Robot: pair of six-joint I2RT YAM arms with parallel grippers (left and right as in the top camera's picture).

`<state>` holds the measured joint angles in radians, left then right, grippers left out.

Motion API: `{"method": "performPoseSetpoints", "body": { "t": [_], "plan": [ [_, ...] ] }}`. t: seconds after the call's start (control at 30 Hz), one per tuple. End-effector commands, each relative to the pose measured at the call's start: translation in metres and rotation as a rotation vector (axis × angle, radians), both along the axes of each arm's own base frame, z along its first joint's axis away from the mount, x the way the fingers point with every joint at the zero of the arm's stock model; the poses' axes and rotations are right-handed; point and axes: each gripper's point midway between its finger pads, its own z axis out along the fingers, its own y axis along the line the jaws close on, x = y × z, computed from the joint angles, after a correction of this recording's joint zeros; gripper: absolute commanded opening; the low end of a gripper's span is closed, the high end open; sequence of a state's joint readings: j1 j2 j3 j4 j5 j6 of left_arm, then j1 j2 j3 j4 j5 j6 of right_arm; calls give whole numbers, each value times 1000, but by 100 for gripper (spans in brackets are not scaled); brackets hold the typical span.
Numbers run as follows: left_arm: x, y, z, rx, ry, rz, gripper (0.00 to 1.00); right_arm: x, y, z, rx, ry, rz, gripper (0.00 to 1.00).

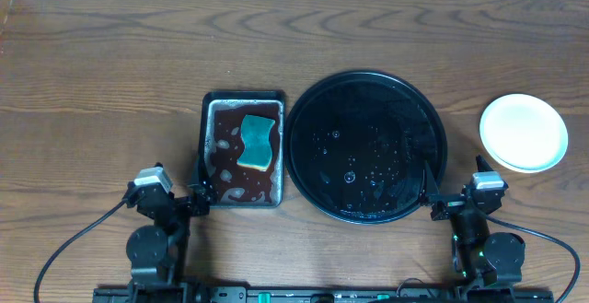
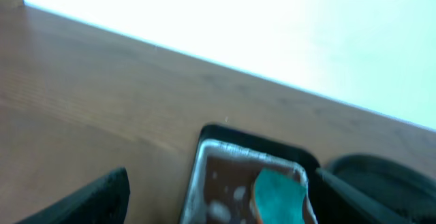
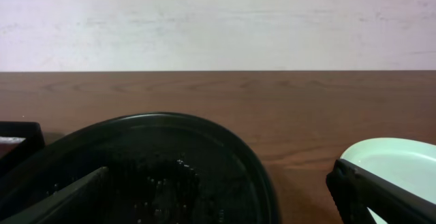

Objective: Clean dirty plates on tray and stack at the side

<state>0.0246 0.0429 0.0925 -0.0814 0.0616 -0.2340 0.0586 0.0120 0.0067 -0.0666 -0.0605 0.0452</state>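
The tray (image 1: 313, 110) is bare and wet, so the washing looks done. The plates (image 1: 523, 132) sit stacked by the table's (image 1: 110, 82) right edge, out of the way. The sponge (image 1: 259, 141) lies in the pan (image 1: 208, 146). By the near edge, the left gripper (image 1: 199, 195) and right gripper (image 1: 436, 202) have fingers wide apart, holding nothing.

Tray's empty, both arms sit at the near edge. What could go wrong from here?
1. Water beads on the tray hint that the plates beside it are wet too and may slide if nudged.
2. The pan holds dark liquid with the sponge in it; a bump from the left jaws beside it could slop that onto the table.
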Motion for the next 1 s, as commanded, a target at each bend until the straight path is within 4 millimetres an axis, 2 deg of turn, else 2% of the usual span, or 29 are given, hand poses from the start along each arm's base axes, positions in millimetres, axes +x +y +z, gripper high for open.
{"method": "performPoseSetpoints", "body": {
  "t": [0.0, 0.13, 0.2, 0.37, 0.97],
  "plan": [
    [3, 2, 3, 19, -72, 7, 84, -1, 4, 0, 10, 1, 19, 99],
    [4, 1, 13, 95, -143, -3, 84, -1, 4, 0, 11, 1, 19, 99],
    [5, -1, 10, 145, -132, -16, 84, -1, 4, 0, 11, 1, 19, 99],
    [2, -2, -32, 146, 40, -35, 84, -1, 4, 0, 11, 1, 19, 99],
    [2, -2, -31, 173, 36, -39, 84, -1, 4, 0, 10, 1, 19, 99]
  ]
}}
